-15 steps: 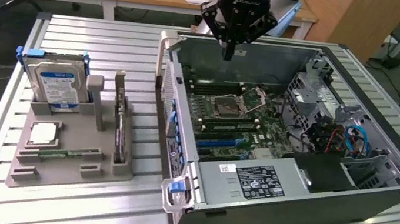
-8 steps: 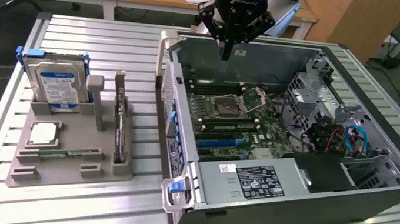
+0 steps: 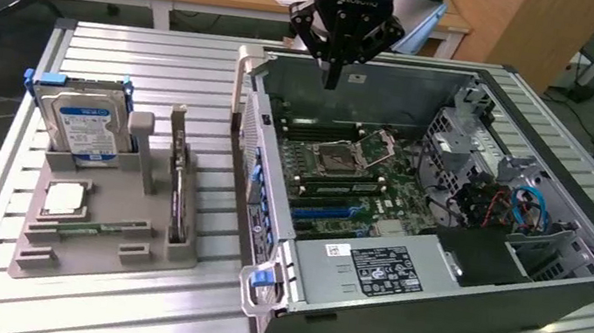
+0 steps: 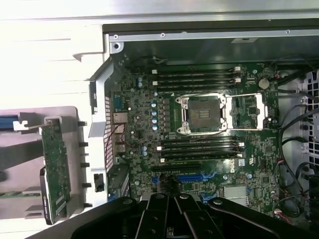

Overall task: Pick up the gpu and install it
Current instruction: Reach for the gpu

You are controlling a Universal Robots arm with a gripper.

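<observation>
- The jaws look pressed together with nothing between them. Your gripper [image 3: 331,77] narrows to a single point and carries no load.
- That point hangs over the far end of the open computer case [image 3: 427,327], well above the motherboard [image 3: 342,182]. On the wrist view, the gripper [image 4: 174,204] looks straight down on the bare processor socket [image 4: 203,113] and the memory slots.
- The graphics card [image 3: 176,188] is outside the case, near the wall on the exterior view's left. It stands on edge in a grey holder [image 3: 83,258] on the slatted table [image 3: 147,65]. The wrist view catches it as a green board [image 4: 55,169] beside the case.
- Further from the case, the same holder carries a hard drive [image 3: 85,126], a processor chip [image 3: 63,198] and a memory stick [image 3: 87,228].
- What I think could go wrong:
  - With the jaws closed, you would push on the card's thin top edge rather than straddle it.
  - The card is tall and narrow, so an off-centre grip could tilt it or wedge it in its slot.
  - The case wall stands between your gripper and the card, so a low sideways pass would likely strike it.
  - The open socket sits right below, so dropping here risks its contacts.
- The arm reaches in from the far side of the case, with the wrist vertical and the fingers pointing straight down.
</observation>
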